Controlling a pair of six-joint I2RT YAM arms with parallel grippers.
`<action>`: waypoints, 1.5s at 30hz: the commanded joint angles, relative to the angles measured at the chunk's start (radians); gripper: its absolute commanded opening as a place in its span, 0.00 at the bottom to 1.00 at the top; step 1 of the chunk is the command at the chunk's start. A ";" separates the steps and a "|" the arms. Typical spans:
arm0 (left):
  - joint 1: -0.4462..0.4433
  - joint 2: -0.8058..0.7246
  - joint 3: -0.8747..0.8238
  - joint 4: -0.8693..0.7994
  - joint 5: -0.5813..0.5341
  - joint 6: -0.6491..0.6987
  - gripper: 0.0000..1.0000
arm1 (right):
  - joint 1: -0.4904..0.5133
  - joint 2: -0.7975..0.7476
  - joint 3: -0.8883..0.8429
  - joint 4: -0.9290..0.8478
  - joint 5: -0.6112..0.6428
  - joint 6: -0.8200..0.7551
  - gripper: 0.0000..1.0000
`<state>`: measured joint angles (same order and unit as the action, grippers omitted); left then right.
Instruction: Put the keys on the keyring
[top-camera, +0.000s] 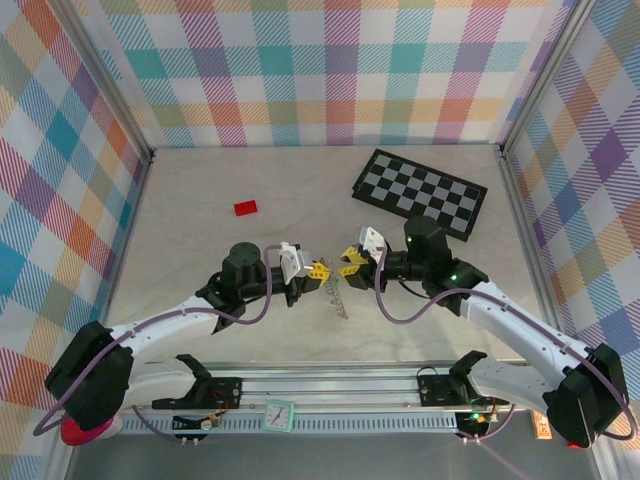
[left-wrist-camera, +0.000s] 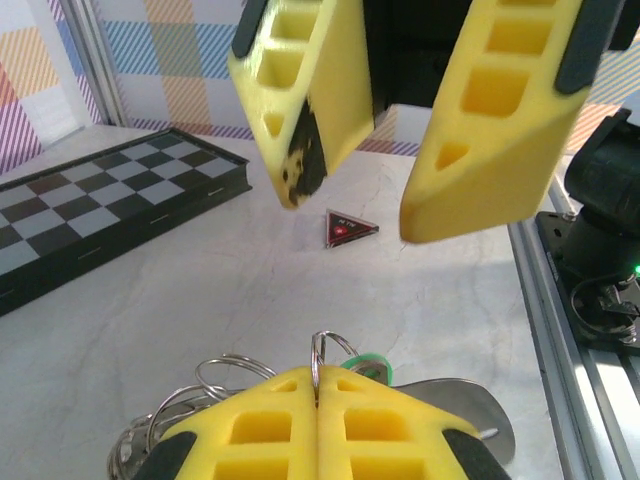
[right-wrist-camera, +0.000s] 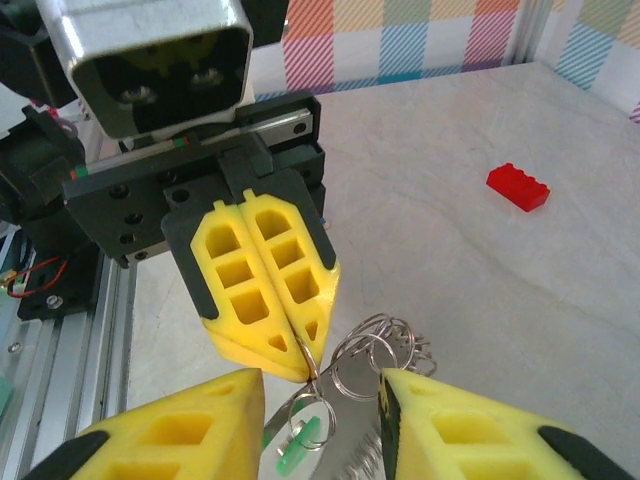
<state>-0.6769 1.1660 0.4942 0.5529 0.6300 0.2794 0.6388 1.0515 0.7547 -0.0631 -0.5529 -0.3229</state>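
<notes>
My left gripper (top-camera: 318, 268) is shut, its yellow fingertips pinching one thin silver ring of the keyring (left-wrist-camera: 222, 372), a bunch of silvery wire rings hanging above the table. A key with a green head (left-wrist-camera: 368, 362) dangles from a small ring just beside the pinched one, and a flat silver toothed blade (right-wrist-camera: 356, 441) hangs with it. In the right wrist view the left gripper (right-wrist-camera: 303, 358) points down at the keyring (right-wrist-camera: 385, 345) and the green key (right-wrist-camera: 305, 440). My right gripper (right-wrist-camera: 320, 390) faces it a finger's width away, open, its fingers standing short of the bunch without touching. From above, the bunch (top-camera: 335, 296) hangs between both grippers.
A folded black-and-grey checkerboard (top-camera: 420, 192) lies at the back right. A flat red block (top-camera: 246, 208) sits at the back left. The aluminium rail (top-camera: 330, 385) carrying the arm bases runs along the near edge. Checked walls close the table on three sides.
</notes>
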 joint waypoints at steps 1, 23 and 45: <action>-0.013 -0.011 -0.004 0.078 0.057 -0.008 0.00 | 0.007 0.021 0.001 0.025 -0.061 -0.044 0.33; -0.013 -0.015 -0.004 0.093 0.100 -0.017 0.00 | 0.013 0.132 0.018 0.005 -0.125 -0.077 0.24; -0.013 -0.051 0.109 -0.332 -0.024 0.152 0.22 | 0.033 0.190 0.174 -0.297 -0.046 -0.290 0.00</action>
<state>-0.6788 1.1351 0.5587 0.3363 0.6121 0.3592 0.6559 1.2320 0.8696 -0.2626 -0.6189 -0.5266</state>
